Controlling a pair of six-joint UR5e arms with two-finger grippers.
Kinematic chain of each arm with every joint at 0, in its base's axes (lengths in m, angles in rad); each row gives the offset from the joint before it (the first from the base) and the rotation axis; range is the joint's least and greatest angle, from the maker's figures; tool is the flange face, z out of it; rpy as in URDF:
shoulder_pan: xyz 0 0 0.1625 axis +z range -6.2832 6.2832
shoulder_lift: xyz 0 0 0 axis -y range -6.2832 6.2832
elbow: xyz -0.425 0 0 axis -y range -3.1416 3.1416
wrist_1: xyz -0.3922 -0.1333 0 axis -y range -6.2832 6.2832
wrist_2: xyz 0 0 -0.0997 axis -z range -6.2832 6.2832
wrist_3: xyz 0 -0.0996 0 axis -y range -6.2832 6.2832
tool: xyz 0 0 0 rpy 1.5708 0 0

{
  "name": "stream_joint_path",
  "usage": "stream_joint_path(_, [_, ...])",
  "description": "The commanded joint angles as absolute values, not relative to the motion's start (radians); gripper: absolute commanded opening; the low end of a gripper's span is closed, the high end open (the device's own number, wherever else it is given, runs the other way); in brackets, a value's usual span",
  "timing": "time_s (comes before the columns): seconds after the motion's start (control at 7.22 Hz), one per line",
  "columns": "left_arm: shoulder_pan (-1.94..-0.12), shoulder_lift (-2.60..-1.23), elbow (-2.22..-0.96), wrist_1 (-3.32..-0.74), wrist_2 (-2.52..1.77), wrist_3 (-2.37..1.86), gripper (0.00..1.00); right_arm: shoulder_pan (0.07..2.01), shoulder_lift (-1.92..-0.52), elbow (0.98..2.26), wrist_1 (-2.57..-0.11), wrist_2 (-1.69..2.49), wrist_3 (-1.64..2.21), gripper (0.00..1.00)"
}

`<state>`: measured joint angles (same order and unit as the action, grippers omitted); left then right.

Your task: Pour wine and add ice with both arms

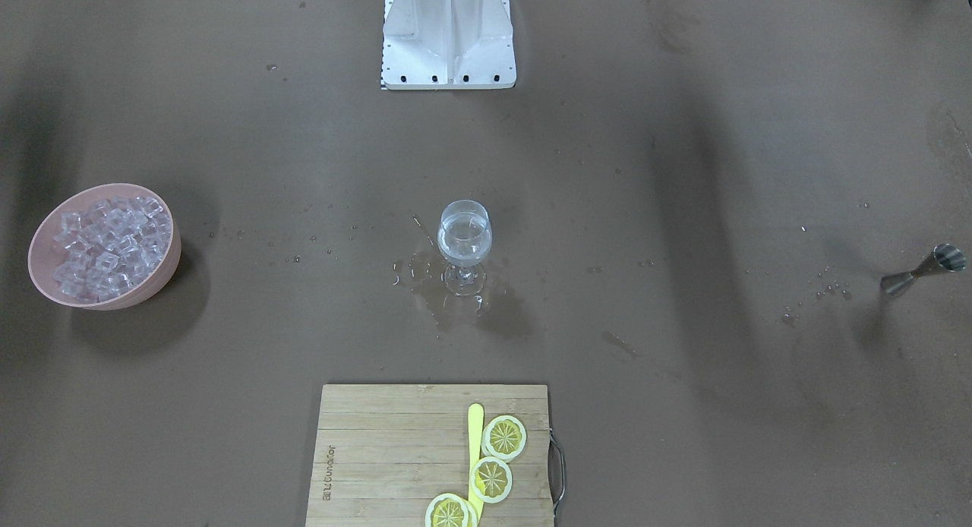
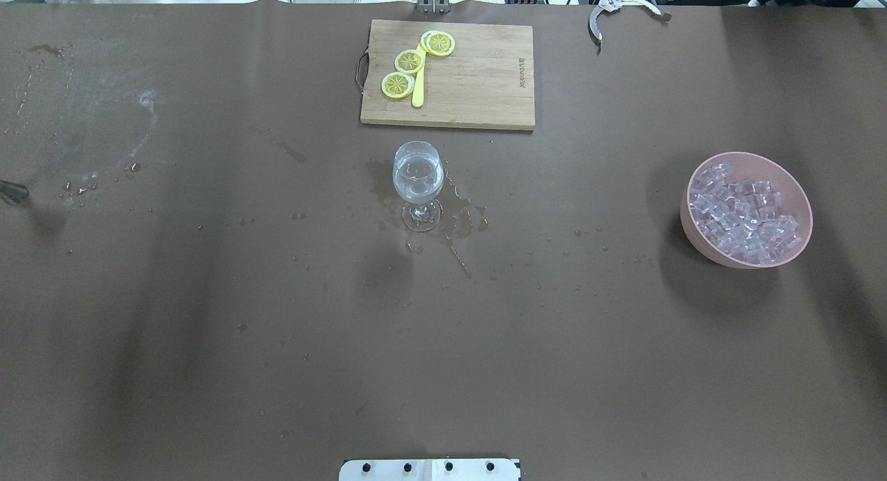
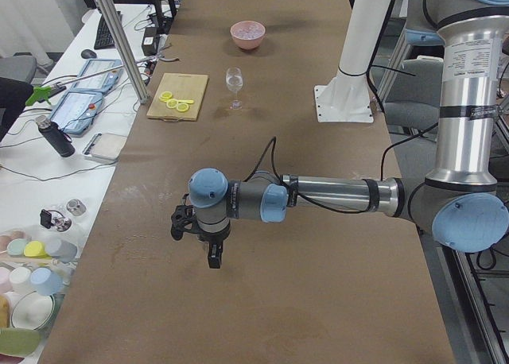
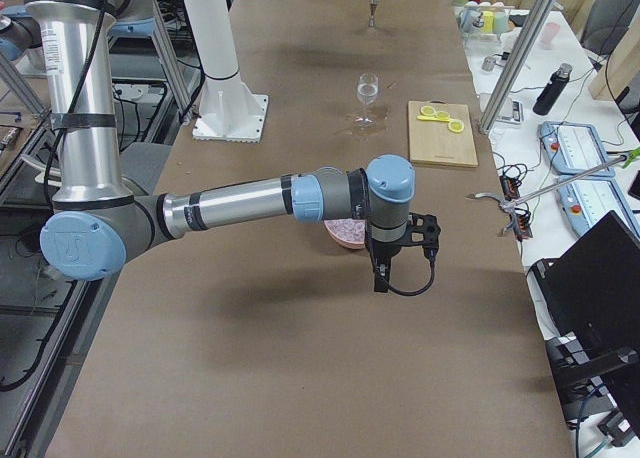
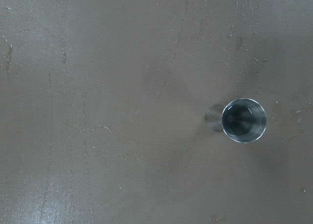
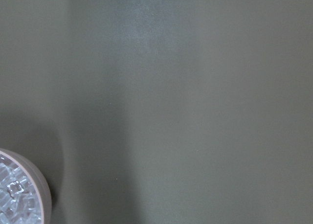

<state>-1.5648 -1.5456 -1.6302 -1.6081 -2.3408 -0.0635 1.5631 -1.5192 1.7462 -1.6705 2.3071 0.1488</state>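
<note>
Two arms: the left arm [image 3: 334, 195] and the right arm [image 4: 240, 203] each reach out level over the brown table [image 2: 208, 342], wrists turned down.
Left gripper [image 3: 212, 259]: hangs over the table; the upright steel jigger [image 5: 243, 120] sits at 3 o'clock in its wrist view. It shows only side-on, so I cannot tell whether the fingers are spread or pressed together.
Right gripper [image 4: 379, 278]: hangs near the pink bowl [image 1: 168, 272]; again I cannot tell.
Wine [image 1: 464, 237]: clear liquid in the upright wine glass [image 2: 418, 172] mid-table, with a puddle [image 2: 461, 221] round its foot.
Ice [image 2: 745, 217]: heaped in the bowl, 3 o'clock from the glass in the overhead view.
Jigger: 9 o'clock from the glass, at that view's edge.
Cutting board [image 2: 478, 79]: 12 o'clock, carrying three lemon slices [image 2: 409, 61] and a yellow stick [image 2: 418, 89].
</note>
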Motion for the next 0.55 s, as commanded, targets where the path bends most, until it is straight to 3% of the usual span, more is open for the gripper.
stream_joint_path(0.0, [-1.557,-1.545,-1.615,-1.681,-2.339,-0.122,0.98,1.563,-1.525,1.749,-1.667,2.309,0.147,1.0])
stream_joint_path(0.42, [-1.513,-1.482,-1.585,-1.932,-2.333,-0.274,0.98,1.551,-1.523,1.837,-1.672,2.318,0.169,1.0])
